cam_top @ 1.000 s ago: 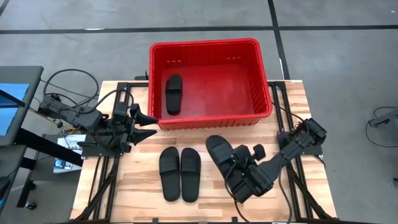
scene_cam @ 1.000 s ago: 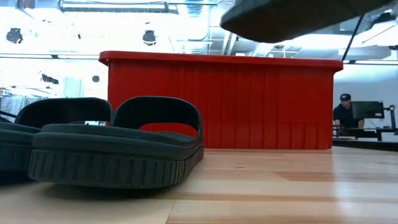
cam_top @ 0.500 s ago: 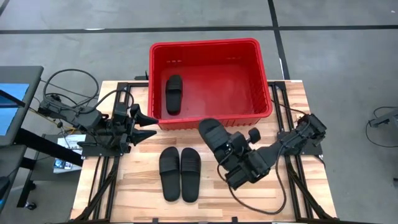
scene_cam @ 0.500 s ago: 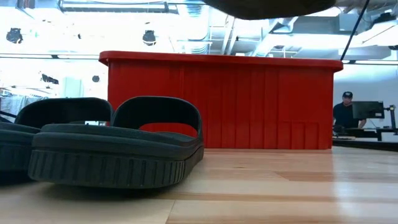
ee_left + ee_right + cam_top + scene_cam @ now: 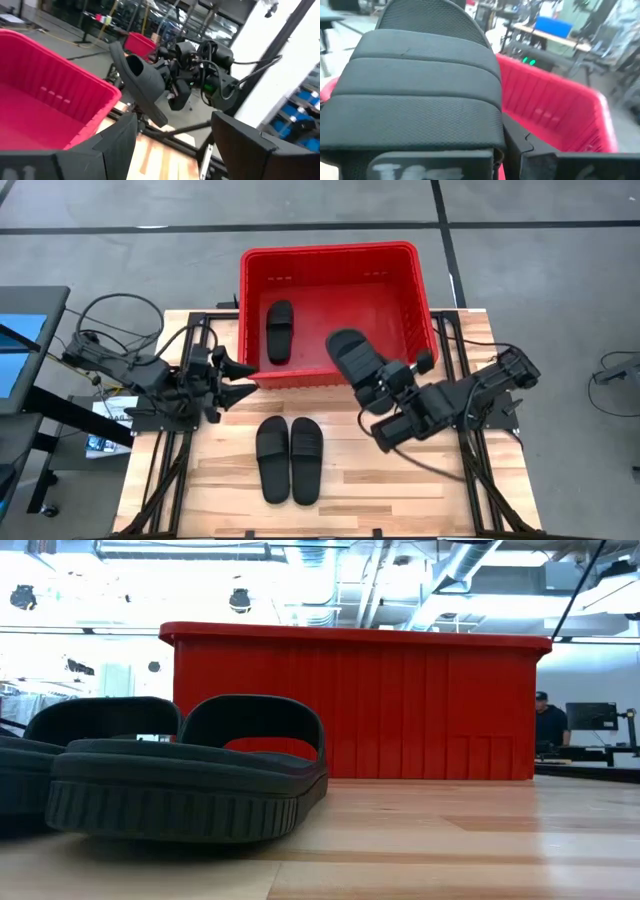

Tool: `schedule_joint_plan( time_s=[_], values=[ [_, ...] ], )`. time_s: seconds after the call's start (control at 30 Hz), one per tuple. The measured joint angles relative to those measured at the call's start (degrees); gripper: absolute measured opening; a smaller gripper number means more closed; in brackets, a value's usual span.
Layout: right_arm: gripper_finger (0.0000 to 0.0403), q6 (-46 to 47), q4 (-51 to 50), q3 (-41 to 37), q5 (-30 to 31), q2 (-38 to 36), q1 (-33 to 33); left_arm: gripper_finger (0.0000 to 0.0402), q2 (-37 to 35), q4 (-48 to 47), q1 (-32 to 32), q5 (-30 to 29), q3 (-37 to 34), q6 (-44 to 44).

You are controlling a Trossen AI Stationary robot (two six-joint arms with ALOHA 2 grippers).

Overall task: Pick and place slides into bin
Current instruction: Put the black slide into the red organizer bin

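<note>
The large rectangular bright red plastic bin [image 5: 338, 310] stands at the table's far edge, middle. One matte black slide sandal [image 5: 279, 331] lies inside it, toward its left wall. A second black slide [image 5: 352, 358] hangs clamped in the right gripper [image 5: 385, 380] over the bin's near rim, apparently partly above the inside. Two more slides [image 5: 290, 459] lie side by side on the light wooden table [image 5: 330, 490], before the bin. The left gripper [image 5: 238, 379], fingers apart, waits at the bin's near left corner.
</note>
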Motion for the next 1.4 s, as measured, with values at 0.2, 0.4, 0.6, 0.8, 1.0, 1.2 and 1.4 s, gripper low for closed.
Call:
schedule_joint_plan(
  time_s=[0.2, 0.4, 0.6, 0.8, 1.0, 1.2, 1.4],
  values=[
    [0.0, -5.0, 0.0, 0.0, 2.2, -1.6, -3.7, 0.0246, 2.1, 8.9, 0.1, -1.1, 0.0, 2.3],
    [0.0, -7.3, 0.2, 0.0, 2.7, -1.9, -5.1, 0.0246, 4.2, 13.1, 1.1, -2.7, 0.0, 7.3],
    [0.0, -11.3, 2.8, 0.0, 2.7, -1.4, -4.4, 0.0246, 6.0, 12.4, 5.1, -2.0, 0.6, 11.2],
    [0.0, -16.7, 7.1, 0.0, 3.0, -1.4, -3.2, 0.0246, 10.0, 3.0, 10.7, 1.0, 9.0, 12.7],
    [0.0, -21.8, 11.3, 0.0, 3.4, -1.4, -3.1, 0.0246, 17.9, -13.0, 19.7, 8.8, 23.3, 5.9],
    [0.0, -24.6, 12.9, 0.0, 4.1, -1.4, -3.1, 0.0246, 25.9, -20.7, 25.8, 17.0, 35.5, 5.2],
    [0.0, -25.6, 13.2, 0.0, 5.1, -1.4, -2.6, 0.0246, 31.5, -23.8, 29.0, 21.9, 42.0, 4.2]
  ],
)
